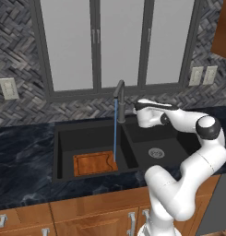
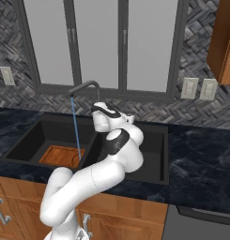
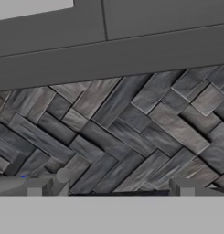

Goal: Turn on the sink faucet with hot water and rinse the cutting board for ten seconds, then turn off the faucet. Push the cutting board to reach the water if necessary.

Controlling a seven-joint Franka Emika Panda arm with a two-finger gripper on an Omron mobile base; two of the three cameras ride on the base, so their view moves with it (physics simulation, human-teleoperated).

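Pincer (image 1: pixel 129 110) sits spread wide and empty just right of the sink faucet (image 1: pixel 119 94) post. Water (image 1: pixel 115 131) is already running — the blue stream lands at the right edge of the cutting board (image 1: pixel 94 163), lying flat in the sink (image 1: pixel 63 138)'s left basin. Rinsing looks underway; shutting the faucet off is what's left.

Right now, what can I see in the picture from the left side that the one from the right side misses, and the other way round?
Left base view alone: the round drain in the right basin. Right base view alone: the counter stretching right of the sink, with a wooden cabinet above. Both share the sink faucet, the water falling toward the cutting board in the left basin, and the window.
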